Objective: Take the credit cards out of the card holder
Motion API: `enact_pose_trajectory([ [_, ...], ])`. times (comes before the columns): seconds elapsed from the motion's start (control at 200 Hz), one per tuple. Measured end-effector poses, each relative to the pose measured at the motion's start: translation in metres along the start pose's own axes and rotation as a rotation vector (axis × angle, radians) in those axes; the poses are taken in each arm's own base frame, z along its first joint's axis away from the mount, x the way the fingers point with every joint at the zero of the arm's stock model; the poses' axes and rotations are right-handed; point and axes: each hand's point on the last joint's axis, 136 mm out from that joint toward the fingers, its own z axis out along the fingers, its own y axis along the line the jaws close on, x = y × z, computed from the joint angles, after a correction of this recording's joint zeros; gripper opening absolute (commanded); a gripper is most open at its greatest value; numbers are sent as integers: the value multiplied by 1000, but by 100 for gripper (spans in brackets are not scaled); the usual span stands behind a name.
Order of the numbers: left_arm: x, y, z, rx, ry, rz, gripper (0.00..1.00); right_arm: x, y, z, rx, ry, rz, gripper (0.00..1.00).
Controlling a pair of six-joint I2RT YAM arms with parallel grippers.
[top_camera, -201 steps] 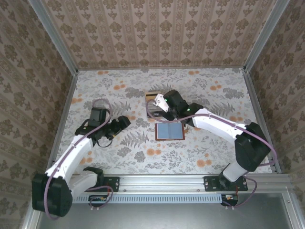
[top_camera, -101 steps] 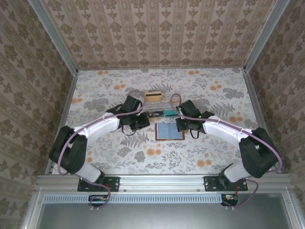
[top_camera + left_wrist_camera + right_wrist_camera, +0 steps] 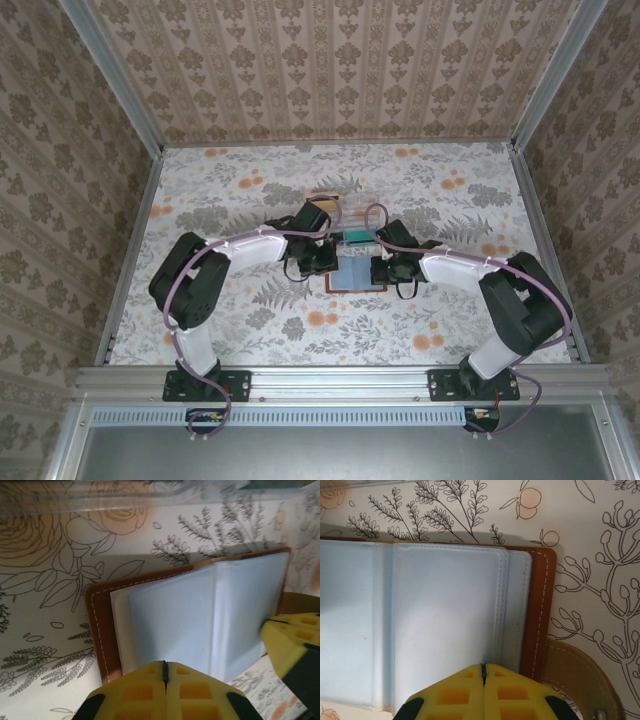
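The card holder (image 3: pixel 357 276) lies open and flat on the floral table, reddish-brown edge around blue-grey lining. My left gripper (image 3: pixel 325 262) is shut, its tips at the holder's left page (image 3: pixel 175 620). My right gripper (image 3: pixel 384 268) is shut too, its tips at the right page (image 3: pixel 445 615) close to the brown stitched edge. Nothing shows between either pair of yellow fingers (image 3: pixel 150 685). One of the right gripper's fingers (image 3: pixel 292 642) pokes in at the holder's far side in the left wrist view. The credit cards are hidden.
A clear plastic box (image 3: pixel 345 222) with something teal inside stands just behind the holder, and a tan object (image 3: pixel 323 196) lies behind that. A tan strap (image 3: pixel 575 675) sticks out from under the holder's right edge. Patterned walls surround the table.
The left arm swung in from the left side of the table to the holder and its gripper closed. The right arm came forward from the box to the holder's right edge.
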Motion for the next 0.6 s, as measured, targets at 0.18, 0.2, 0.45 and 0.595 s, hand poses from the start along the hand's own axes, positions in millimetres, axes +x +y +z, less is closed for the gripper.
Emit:
enact_pose_trajectory([
  [0.18, 11, 5, 12, -29, 41, 8, 0, 0, 1, 1, -6, 0, 4, 0],
  [0.2, 12, 4, 12, -29, 42, 10, 0, 0, 1, 1, -8, 0, 4, 0],
  [0.45, 15, -8, 21, -16, 64, 49, 0, -1, 5, 3, -29, 3, 8, 0],
  [0.595, 17, -10, 24, -11, 73, 58, 0, -1, 5, 3, -34, 5, 9, 0],
])
